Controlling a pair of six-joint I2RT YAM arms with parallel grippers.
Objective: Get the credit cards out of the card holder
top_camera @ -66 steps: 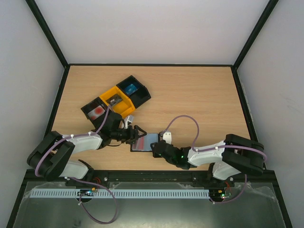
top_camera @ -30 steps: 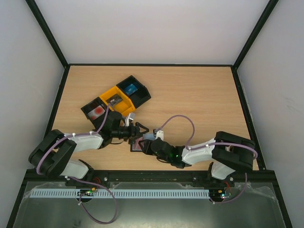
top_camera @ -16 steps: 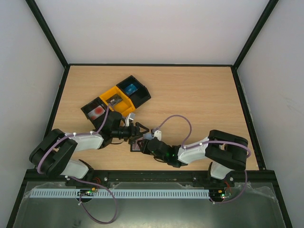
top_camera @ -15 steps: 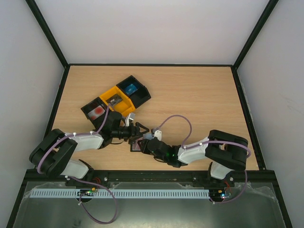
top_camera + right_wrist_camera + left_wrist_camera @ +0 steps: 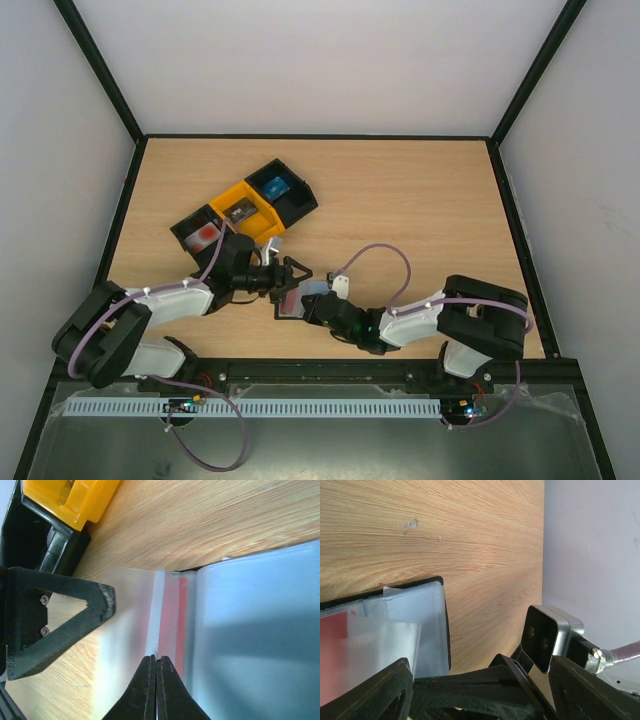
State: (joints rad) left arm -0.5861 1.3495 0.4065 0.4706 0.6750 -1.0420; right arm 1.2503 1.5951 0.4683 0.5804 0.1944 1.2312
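Note:
The card holder [image 5: 288, 306] lies open on the table between my two grippers. Its grey-blue panel shows in the left wrist view [image 5: 415, 625] and the right wrist view [image 5: 250, 630]. A red card [image 5: 172, 620] sticks out of its pocket and also shows in the left wrist view [image 5: 332, 635]. My right gripper [image 5: 156, 660] is shut, its tips pinching the thin edge of a clear plastic flap; in the top view [image 5: 305, 305] it sits over the holder. My left gripper [image 5: 287, 275] is open, with one finger [image 5: 60, 625] over the holder's far side. Other flat things lie in the bins.
A row of black and yellow bins [image 5: 245, 210] stands just behind the left gripper; the yellow one [image 5: 70, 497] is close in the right wrist view. The right wrist's camera housing [image 5: 547, 635] sits between the left fingers. The side wall rises at the right [image 5: 590, 545].
The right gripper moved left onto the holder, then drew back slightly to the right in the last half second. The left gripper stayed by the holder.

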